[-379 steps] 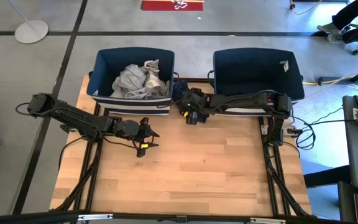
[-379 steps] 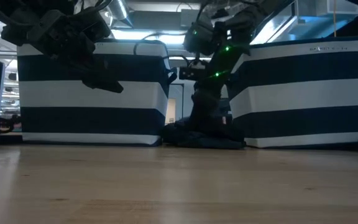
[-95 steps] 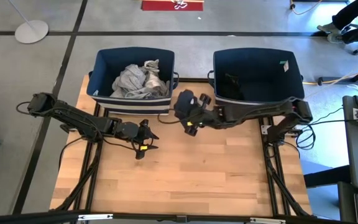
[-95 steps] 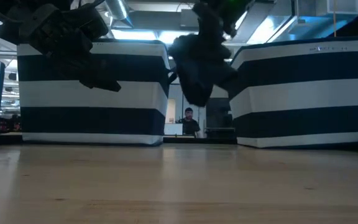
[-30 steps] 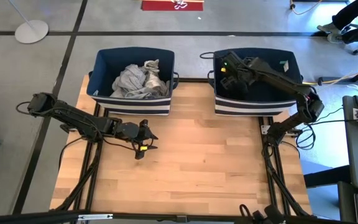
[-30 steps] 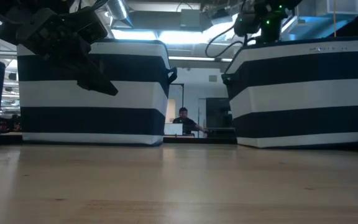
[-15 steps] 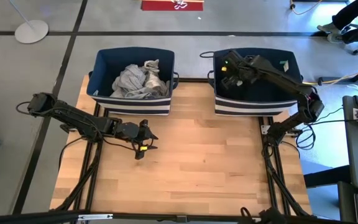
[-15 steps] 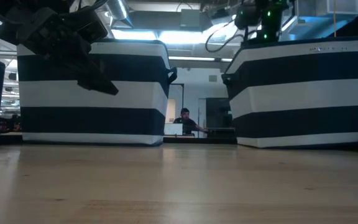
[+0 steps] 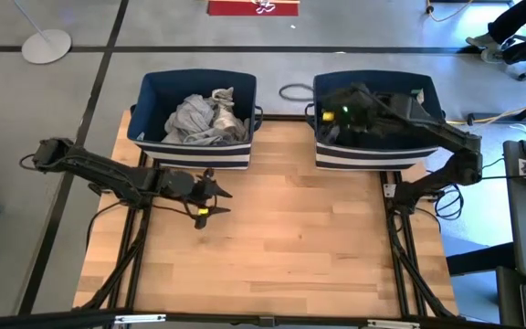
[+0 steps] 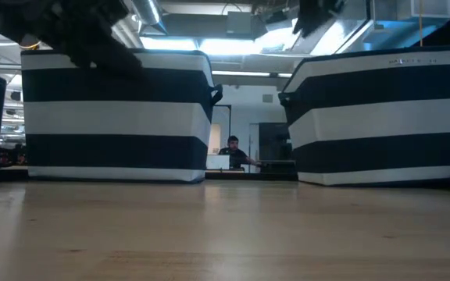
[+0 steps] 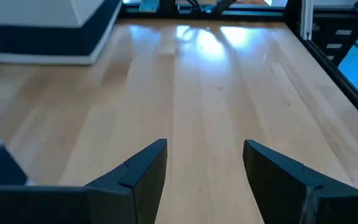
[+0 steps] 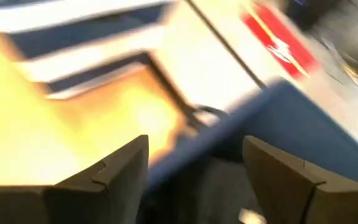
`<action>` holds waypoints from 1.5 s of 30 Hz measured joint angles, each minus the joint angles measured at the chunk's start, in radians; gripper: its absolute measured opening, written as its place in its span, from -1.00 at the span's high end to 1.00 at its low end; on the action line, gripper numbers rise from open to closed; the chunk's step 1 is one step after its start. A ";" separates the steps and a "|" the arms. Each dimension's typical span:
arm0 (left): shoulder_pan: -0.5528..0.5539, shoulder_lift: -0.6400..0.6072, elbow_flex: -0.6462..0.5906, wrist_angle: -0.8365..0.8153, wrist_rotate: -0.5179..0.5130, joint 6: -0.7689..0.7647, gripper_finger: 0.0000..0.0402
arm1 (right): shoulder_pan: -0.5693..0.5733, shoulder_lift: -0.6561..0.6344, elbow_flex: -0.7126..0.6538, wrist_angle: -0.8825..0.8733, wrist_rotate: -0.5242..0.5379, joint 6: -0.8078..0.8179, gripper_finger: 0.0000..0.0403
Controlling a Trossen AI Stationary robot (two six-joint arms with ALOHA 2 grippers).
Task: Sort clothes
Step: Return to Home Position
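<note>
Light grey and white clothes (image 9: pixel 204 117) lie heaped in the left navy bin (image 9: pixel 153 91). Dark clothes (image 9: pixel 359 135) lie in the right navy bin (image 9: pixel 427 114), partly hidden under my right arm. My right gripper (image 9: pixel 323 111) is open and empty over that bin's left side, near its rim; the right wrist view (image 12: pixel 194 162) shows nothing between its fingers. My left gripper (image 9: pixel 217 191) is open and empty above the bare table in front of the left bin, as the left wrist view (image 11: pixel 204 155) also shows.
The two striped bins stand side by side at the table's far edge, with a gap (image 10: pixel 241 148) between them. The wooden table top (image 9: pixel 299 238) lies open in front of them. A person (image 10: pixel 230 152) shows far off in the room beyond the gap.
My left gripper has risen a little above the table. My right gripper has risen and swung from above the table to over the right bin's left side.
</note>
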 joint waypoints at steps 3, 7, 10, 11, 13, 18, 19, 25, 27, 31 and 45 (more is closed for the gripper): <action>0.008 -0.061 0.000 -0.035 0.000 0.020 0.00 | 0.100 0.000 0.000 0.061 -0.079 -0.032 -0.29; 0.012 -0.128 0.000 -0.070 0.000 0.043 0.00 | 0.228 -0.001 -0.050 0.208 -0.221 -0.112 -0.29; 0.012 -0.169 -0.002 -0.094 0.000 0.051 0.00 | 0.310 0.001 -0.111 0.317 -0.317 -0.157 -0.29; 0.012 -0.183 -0.006 -0.094 0.000 0.050 0.00 | 0.336 0.001 -0.135 0.361 -0.335 -0.168 -0.29; 0.012 -0.211 -0.028 -0.096 0.000 0.044 0.00 | 0.381 0.000 -0.190 0.438 -0.354 -0.190 -0.28; 0.012 -0.272 -0.111 -0.057 -0.003 -0.007 0.11 | 0.438 -0.022 -0.341 0.579 -0.353 -0.160 -0.22; 0.012 -0.282 -0.130 -0.040 -0.003 -0.018 0.15 | 0.446 -0.030 -0.380 0.601 -0.353 -0.152 -0.19; 0.012 -0.378 -0.211 -0.024 -0.003 -0.063 0.38 | 0.484 -0.104 -0.607 0.819 -0.353 -0.078 -0.03; 0.012 -0.412 -0.226 -0.019 -0.003 -0.064 0.45 | 0.496 -0.150 -0.685 0.897 -0.352 -0.049 0.02; 0.012 -0.487 -0.263 -0.017 -0.003 -0.054 0.56 | 0.521 -0.255 -0.846 1.035 -0.320 0.006 0.10; 0.012 -0.653 -0.348 -0.026 -0.003 -0.063 0.68 | 0.559 -0.584 -1.239 1.308 -0.260 0.104 0.31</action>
